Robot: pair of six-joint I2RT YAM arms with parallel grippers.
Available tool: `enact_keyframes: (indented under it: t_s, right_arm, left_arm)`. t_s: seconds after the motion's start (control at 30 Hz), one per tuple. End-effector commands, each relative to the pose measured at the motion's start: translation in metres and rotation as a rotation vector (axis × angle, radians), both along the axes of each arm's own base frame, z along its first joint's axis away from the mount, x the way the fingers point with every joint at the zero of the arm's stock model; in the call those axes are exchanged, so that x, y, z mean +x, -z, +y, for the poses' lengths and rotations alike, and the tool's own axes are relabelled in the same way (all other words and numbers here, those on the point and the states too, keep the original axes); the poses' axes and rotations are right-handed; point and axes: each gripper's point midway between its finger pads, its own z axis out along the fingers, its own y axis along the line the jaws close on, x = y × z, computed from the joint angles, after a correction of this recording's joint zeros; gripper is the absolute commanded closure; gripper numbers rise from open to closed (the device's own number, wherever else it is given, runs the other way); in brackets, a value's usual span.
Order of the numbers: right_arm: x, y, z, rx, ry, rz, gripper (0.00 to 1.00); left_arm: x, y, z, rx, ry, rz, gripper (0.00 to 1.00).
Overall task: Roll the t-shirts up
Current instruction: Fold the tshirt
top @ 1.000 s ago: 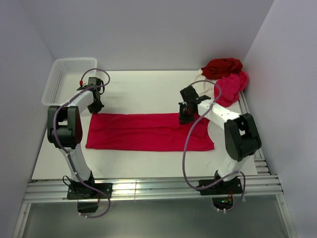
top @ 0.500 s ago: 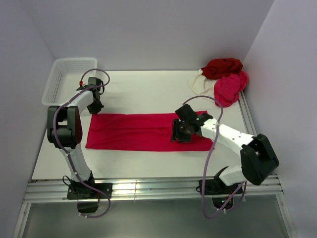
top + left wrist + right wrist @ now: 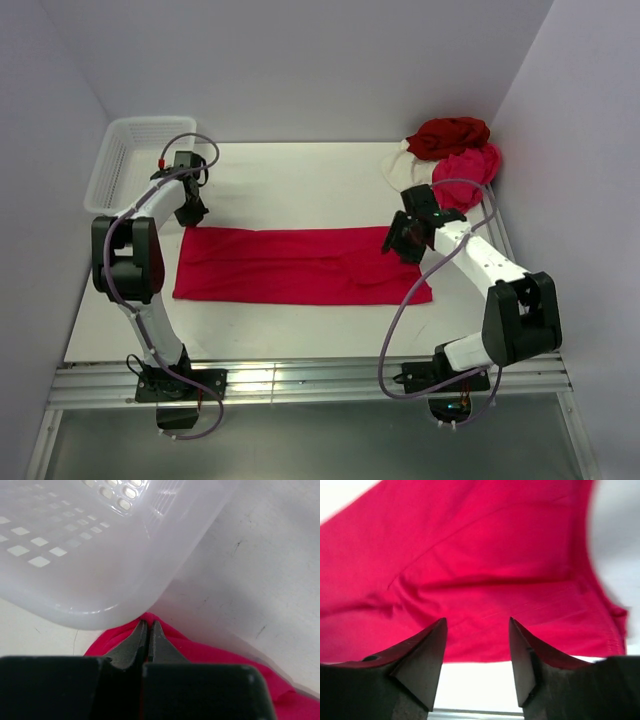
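Over the last second the right gripper [image 3: 398, 243] has swung from the shirt's top edge down across its middle and back up to the right end of the cloth, opening on the way. The left gripper [image 3: 192, 215] has hardly shifted.

The crimson t-shirt [image 3: 300, 265] lies flat as a long band across the centre of the table [image 3: 300, 180], folded lengthwise by the look of it. The 3 other t-shirts, dark red [image 3: 450, 135], pink [image 3: 465, 175] and cream [image 3: 400, 168], sit heaped in the upper right corner. The mesh basket [image 3: 100, 170] stands at the upper left.

On the left wrist view my left gripper [image 3: 148, 625] is pinched tight, with a sliver of red cloth between the tips: it has the shirt's upper left corner, just beside the basket wall [image 3: 100, 555]. On the right wrist view the right gripper [image 3: 477, 621] stands moderately wide and holds nothing, hanging over the shirt [image 3: 485, 555] near its hemmed end.

I judge this cloth light, limp and slack. It will bunch and drag rather than slide, so a one-point grab will skew the roll. I would take the short right edge through all layers, near a corner, and turn it over toward the left.
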Motion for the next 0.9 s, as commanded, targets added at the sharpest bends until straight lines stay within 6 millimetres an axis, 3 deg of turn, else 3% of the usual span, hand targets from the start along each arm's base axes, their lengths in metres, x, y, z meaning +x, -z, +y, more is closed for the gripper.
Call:
enact_keyframes:
  t_s: [0.0,0.07,0.23,0.33,0.47,0.6,0.7,0.73,0.8,0.83,0.87]
  right_arm:
    - [-0.003,-0.006,-0.022,-0.018,0.11,0.003,0.39]
    - [-0.007,-0.002,-0.033,-0.015,0.17,0.016,0.35]
    - [-0.019,0.011,-0.036,0.13,0.317,0.048,0.35]
    - [-0.016,0.01,-0.041,0.163,0.371,0.027,0.36]
    - [-0.014,0.013,-0.048,0.166,0.405,0.019,0.37]
    - [-0.01,0.022,-0.055,0.166,0.44,0.018,0.38]
    - [-0.003,0.027,-0.063,0.151,0.476,0.001,0.4]
    - [0.0,0.028,-0.064,0.15,0.481,-0.008,0.43]
    - [0.001,0.034,-0.065,0.152,0.491,0.005,0.46]
    - [0.004,0.035,-0.065,0.154,0.492,-0.002,0.54]
    - [0.005,0.035,-0.063,0.165,0.495,-0.002,0.58]
  left_arm:
    - [0.009,-0.036,-0.003,-0.018,0.013,-0.088,0.98]
    - [0.008,-0.039,-0.003,-0.023,0.015,-0.09,0.94]
    - [0.008,-0.052,-0.005,-0.032,0.03,-0.108,0.62]
    - [0.007,-0.056,-0.006,-0.029,0.04,-0.096,0.5]
    - [0.008,-0.062,-0.007,-0.034,0.054,-0.089,0.47]
    - [0.007,-0.077,-0.023,-0.088,0.086,-0.127,0.48]
    - [0.002,-0.087,-0.057,-0.118,0.141,-0.14,0.48]
    - [-0.002,-0.089,-0.082,-0.146,0.18,-0.143,0.49]
    - [-0.008,-0.093,-0.111,-0.183,0.23,-0.152,0.49]
    - [-0.014,-0.095,-0.139,-0.208,0.272,-0.156,0.5]
    - [-0.017,-0.097,-0.155,-0.219,0.299,-0.16,0.5]
